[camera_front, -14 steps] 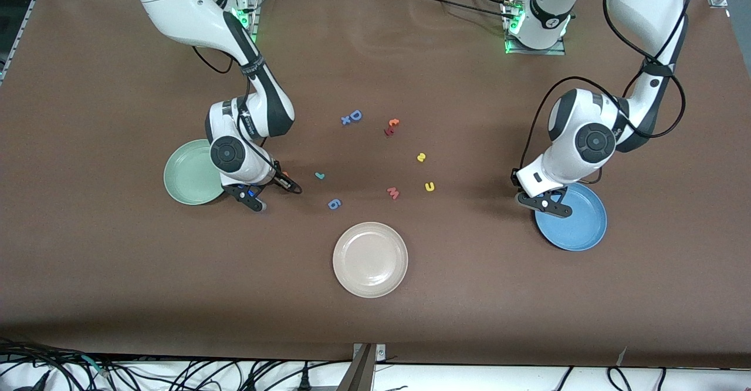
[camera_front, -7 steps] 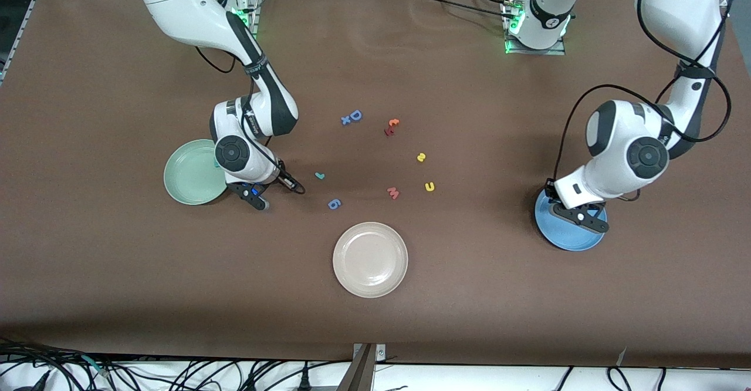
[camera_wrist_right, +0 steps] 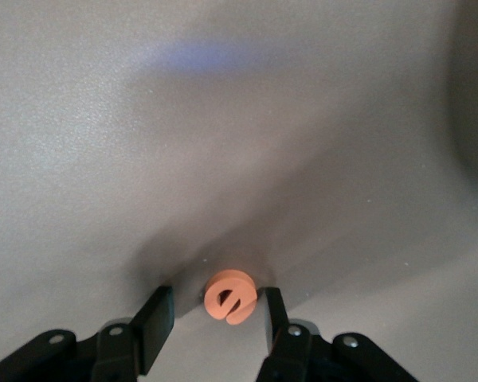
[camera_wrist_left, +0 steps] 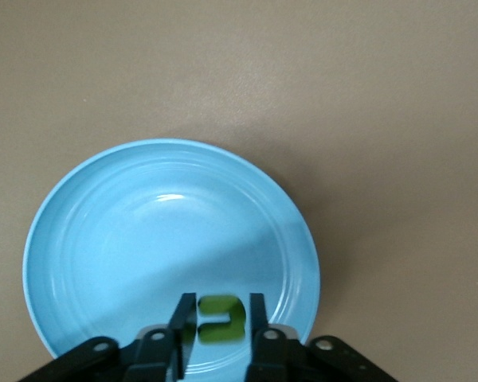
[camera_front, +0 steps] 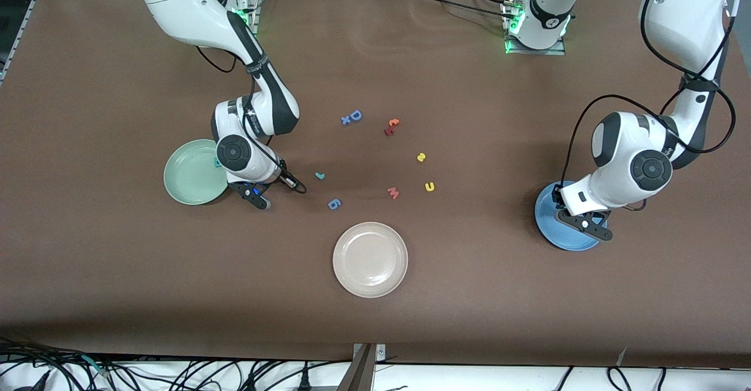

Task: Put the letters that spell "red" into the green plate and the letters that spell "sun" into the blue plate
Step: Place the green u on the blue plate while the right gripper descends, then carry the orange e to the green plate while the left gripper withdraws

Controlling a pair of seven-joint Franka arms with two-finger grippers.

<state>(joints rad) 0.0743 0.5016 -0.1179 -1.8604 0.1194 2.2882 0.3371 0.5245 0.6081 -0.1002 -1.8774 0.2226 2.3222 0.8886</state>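
L gripper [camera_front: 587, 226] hangs over the blue plate [camera_front: 551, 226], which sits toward the left arm's end of the table from the cream plate [camera_front: 370, 259]. The dark green letter [camera_wrist_left: 221, 318] is between its jaws. They're parted a touch wider than the letter, w/ a sliver of gap on one side in the left wrist view, so not really pinching it. Nothing else shows in the blue plate.

R gripper [camera_front: 274, 191] is down at the tabletop, farther from the front camera than the cream plate and toward the right arm's end. Jaws are spread, straddling the orange "e" [camera_wrist_right: 231, 296], which lies flat on the table (gap on both sides, wider on one). The green plate [camera_front: 188, 174] is just beside it, further toward that end from the cream plate. A small teal bit [camera_front: 217, 162] shows at its rim by the arm; can't tell which letter.

The rest lie loose on the table, all farther from the front camera than the cream plate:
- Teal "r" [camera_front: 320, 175], toward the R gripper
- Blue 6-shape [camera_front: 334, 204], closest to the cream plate
- Pink letter [camera_front: 393, 192], w/ the yellow u/n shape [camera_front: 429, 186] beside it
- Yellow "s" [camera_front: 420, 157], a bit farther off
- Red-orange pair [camera_front: 391, 127] and blue D [camera_front: 352, 116], farthest from the cream plate
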